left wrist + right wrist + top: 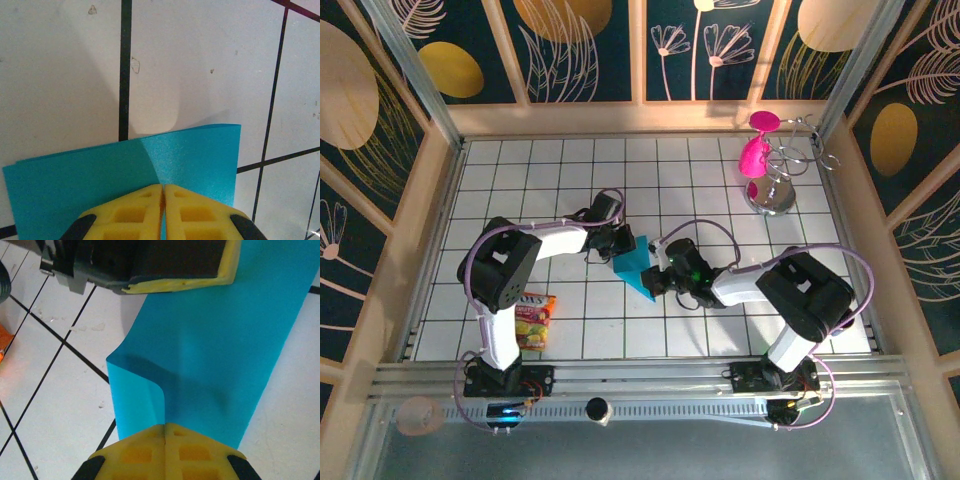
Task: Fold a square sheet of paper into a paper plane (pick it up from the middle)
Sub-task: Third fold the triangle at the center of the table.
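The square sheet of paper [638, 266], turquoise-blue and folded over on itself, is held just above the tiled table between both arms. My left gripper [623, 247] is shut on its upper left edge; in the left wrist view the yellow pads [145, 210] meet on the sheet [100, 175], which spreads out ahead of them. My right gripper [654, 276] is shut on the lower right edge. In the right wrist view its pads [145, 452] pinch a curled fold of the sheet [215, 350], and the left gripper's yellow finger [180, 285] lies across the far end. The paper plane is not finished yet.
A red-and-yellow snack packet [533, 320] lies by the left arm's base. Pink goblets [758, 155] hang on a wire rack [775, 190] at the back right. Wooden rails and patterned walls [640, 115] fence the white gridded table [550, 180].
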`<act>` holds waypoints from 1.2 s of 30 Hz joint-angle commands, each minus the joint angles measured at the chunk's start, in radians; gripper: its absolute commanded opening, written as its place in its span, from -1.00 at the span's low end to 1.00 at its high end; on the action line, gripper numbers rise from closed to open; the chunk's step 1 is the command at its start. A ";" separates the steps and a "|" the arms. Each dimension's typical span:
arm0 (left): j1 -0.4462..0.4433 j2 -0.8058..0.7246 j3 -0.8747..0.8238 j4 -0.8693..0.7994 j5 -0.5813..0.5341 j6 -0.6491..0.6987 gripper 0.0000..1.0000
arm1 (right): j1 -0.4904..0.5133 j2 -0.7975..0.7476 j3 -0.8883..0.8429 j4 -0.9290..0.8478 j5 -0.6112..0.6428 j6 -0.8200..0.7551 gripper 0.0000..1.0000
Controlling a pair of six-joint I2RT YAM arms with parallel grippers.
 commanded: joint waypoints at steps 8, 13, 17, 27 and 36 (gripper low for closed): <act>-0.008 0.048 -0.012 -0.056 -0.008 0.019 -0.81 | -0.005 0.009 0.020 -0.012 0.075 0.021 -1.00; -0.009 0.049 -0.012 -0.055 -0.009 0.018 -0.82 | -0.005 0.013 0.023 -0.029 0.074 0.025 -1.00; -0.010 0.048 -0.010 -0.056 -0.009 0.018 -0.82 | -0.004 0.018 0.025 -0.043 0.074 0.036 -1.00; -0.008 0.047 -0.012 -0.054 -0.006 0.018 -0.82 | -0.005 0.037 0.033 -0.041 0.069 0.045 -1.00; -0.009 0.028 -0.006 -0.048 -0.006 0.016 -0.79 | -0.006 0.053 0.030 -0.065 0.079 0.060 -1.00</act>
